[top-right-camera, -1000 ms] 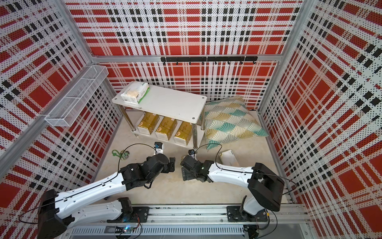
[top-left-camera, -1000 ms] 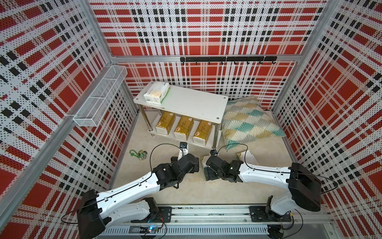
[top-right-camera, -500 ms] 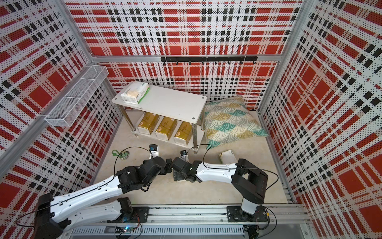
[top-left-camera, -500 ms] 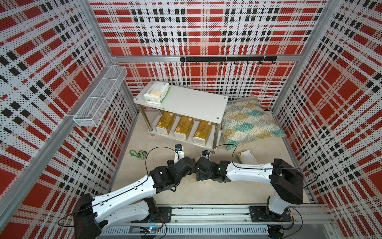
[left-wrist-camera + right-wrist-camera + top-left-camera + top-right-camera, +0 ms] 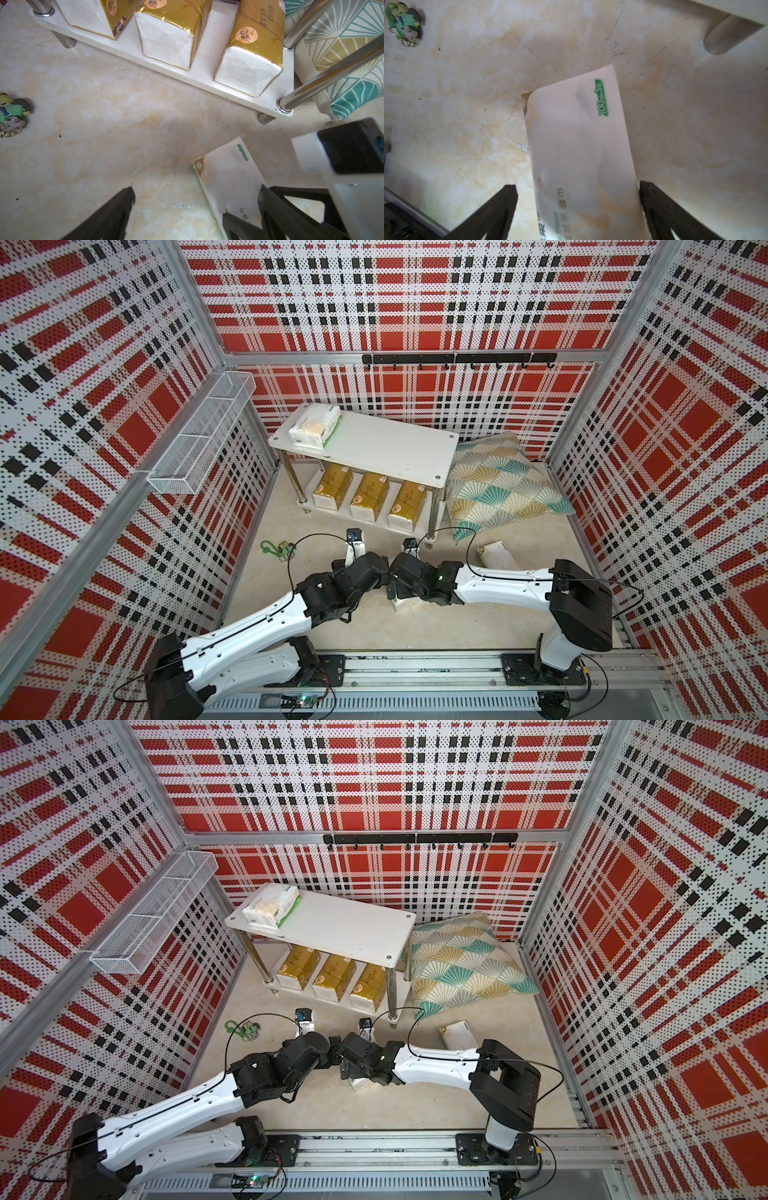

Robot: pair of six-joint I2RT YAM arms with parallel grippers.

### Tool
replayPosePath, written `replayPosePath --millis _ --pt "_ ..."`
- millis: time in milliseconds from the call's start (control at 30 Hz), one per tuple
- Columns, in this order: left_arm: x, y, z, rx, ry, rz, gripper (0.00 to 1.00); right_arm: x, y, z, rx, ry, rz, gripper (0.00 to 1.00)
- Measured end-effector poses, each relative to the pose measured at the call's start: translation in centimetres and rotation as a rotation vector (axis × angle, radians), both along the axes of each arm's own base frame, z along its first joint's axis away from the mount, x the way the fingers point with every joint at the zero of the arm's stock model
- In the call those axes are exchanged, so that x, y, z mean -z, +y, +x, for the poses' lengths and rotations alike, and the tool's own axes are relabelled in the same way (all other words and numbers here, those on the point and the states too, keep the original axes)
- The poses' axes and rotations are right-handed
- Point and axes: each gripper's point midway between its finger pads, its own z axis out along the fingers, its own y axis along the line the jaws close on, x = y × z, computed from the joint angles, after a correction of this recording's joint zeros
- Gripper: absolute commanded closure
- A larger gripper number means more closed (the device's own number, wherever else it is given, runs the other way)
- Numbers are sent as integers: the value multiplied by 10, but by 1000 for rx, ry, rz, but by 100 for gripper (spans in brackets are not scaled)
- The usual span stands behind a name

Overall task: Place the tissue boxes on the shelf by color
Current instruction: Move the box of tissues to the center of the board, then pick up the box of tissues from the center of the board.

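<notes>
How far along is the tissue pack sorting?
Done: three gold packs sit on the lower board, one white pack on the upper board. In hand: the open right claw straddles a second white pack on the floor, not yet gripped. Remaining: that pack and a third white pack near the pillow.

Three tissue packs (image 5: 369, 494) on shelf (image 5: 390, 448) lower board; fourth pack (image 5: 314, 431) on top.
</notes>
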Motion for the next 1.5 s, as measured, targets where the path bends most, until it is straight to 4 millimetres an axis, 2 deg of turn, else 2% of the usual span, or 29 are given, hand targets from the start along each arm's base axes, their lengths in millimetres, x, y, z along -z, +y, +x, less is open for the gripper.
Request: replayPosePath --millis 267,433,533,700,867,967,1133,1300,1500 --pt "-5 1 2 -4 -5 0 3 -33 -6 2 17 -45 58 0" --pt "-3 -10 -6 11 3 -33 2 -48 -22 4 44 -88 61 0" --pt "0 -24 -16 18 11 -59 1 -45 -39 7 67 -96 43 0" --pt "12 -48 -36 -6 27 -128 1 -28 -82 15 133 -94 -32 0" --pt "45 -72 -57 -26 73 -105 1 -19 -116 25 193 -107 -93 0" --pt "65 -79 -62 -54 102 -74 1 -15 -135 29 224 -116 -123 0" --pt "72 -87 -62 -105 116 -109 1 -17 -167 36 281 -139 -149 0" --pt "69 -105 -58 -132 122 -164 1 -23 -184 45 309 -160 -152 0" --pt "85 -119 -57 -151 160 -122 1 -25 -186 51 294 -179 -159 0"
